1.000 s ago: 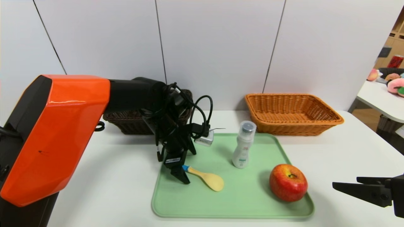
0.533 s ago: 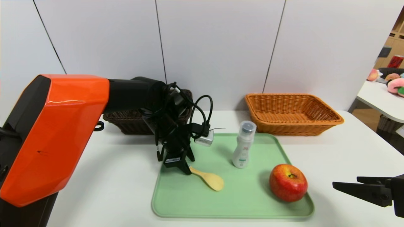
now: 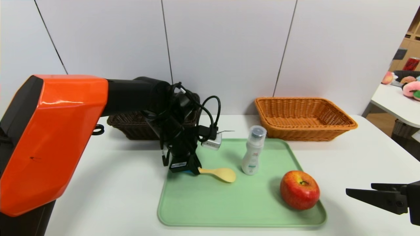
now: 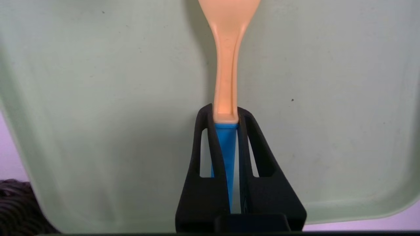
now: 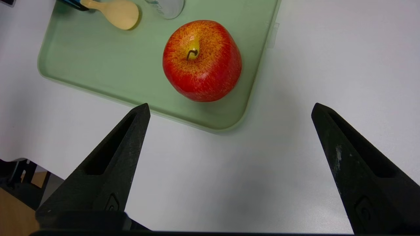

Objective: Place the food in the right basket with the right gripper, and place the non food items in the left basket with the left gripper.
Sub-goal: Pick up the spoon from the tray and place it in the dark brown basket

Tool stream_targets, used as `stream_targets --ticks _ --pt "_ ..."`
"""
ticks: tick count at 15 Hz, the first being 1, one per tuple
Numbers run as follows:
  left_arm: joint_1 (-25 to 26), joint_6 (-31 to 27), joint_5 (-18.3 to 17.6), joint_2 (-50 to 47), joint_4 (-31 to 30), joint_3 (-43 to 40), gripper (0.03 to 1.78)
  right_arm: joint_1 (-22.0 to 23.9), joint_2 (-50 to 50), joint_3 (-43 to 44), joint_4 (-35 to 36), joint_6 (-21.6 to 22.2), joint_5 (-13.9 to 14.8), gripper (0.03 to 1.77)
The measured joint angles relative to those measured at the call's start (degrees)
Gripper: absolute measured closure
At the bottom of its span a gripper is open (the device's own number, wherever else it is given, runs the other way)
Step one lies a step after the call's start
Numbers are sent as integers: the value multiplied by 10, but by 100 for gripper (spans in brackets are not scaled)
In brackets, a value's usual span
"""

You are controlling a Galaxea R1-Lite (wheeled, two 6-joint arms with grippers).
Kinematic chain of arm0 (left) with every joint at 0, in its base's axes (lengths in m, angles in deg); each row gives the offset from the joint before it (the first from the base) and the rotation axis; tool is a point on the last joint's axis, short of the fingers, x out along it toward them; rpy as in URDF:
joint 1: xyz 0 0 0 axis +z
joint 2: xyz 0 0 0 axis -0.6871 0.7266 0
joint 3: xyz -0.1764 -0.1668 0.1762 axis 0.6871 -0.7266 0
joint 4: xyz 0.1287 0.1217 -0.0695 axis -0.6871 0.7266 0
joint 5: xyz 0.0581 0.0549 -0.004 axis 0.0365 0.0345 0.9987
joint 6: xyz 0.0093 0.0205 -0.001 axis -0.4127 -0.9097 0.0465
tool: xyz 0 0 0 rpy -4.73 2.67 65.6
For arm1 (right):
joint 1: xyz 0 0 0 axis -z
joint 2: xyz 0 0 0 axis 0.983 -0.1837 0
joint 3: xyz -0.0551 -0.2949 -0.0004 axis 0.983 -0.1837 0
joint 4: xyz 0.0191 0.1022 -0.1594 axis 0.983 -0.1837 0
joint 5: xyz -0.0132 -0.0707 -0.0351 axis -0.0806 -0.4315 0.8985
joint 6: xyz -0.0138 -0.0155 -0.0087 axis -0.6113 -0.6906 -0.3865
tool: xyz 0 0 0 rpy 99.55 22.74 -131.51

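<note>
Gripping the rice spoon point(image 3: 226, 175), the left claw point(image 4: 225, 114) is over the tray point(image 3: 242, 209); bottle point(image 3: 253, 152) and apple point(image 3: 300, 190) stand between it and the wide-spread right claw point(image 5: 230, 110).

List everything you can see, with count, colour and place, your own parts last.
rice spoon: one, yellow with blue handle, in the left pincer
bottle: one, white with grey cap, upright on the tray
apple: one, red and yellow, on the tray
tray: one, green, on the table
baskets: two, dark brown behind the left arm, orange-tan behind the tray
plush fruits: several, mainly pink, far right
can: one, red, far right
table: one, white, under the tray
left pincer: one, black, shut on the spoon handle
right pincer: one, black, open beside the tray
</note>
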Motion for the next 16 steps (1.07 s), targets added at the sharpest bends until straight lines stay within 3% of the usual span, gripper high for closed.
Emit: stream_targets --ticks 10,16 --pt "10 8 0 -109 0 10 166 0 4 4 16 0 1 10" --pt "90 2 -2 -156 -20 16 166 -1 9 -5 15 0 1 10"
